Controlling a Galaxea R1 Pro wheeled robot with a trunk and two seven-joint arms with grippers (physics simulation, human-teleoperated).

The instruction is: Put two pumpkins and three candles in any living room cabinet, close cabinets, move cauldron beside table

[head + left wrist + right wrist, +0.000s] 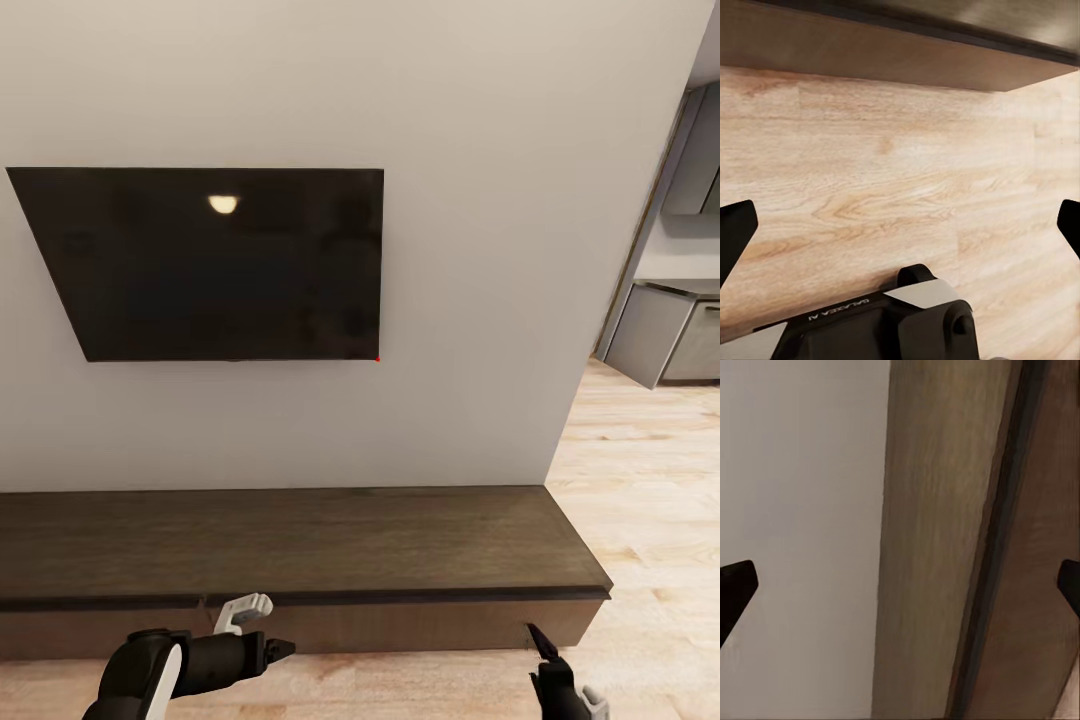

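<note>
Cabinet: long low dark unit against the wall, below the wall-mounted television. You face it squarely, close in; its top is bare and its fronts read as shut. Likely reason for the position: you are set to work a drawer front.

Left pincer: low, near the cabinet's front face, arm folded across and pointing right. In the left wrist view its fingertips stand wide apart over the wood floor, holding nothing.

Right pincer: low at the near right, raised toward the cabinet's right end. In the right wrist view its fingers are spread, empty, aimed at the cabinet's top edge and wall.
</note>
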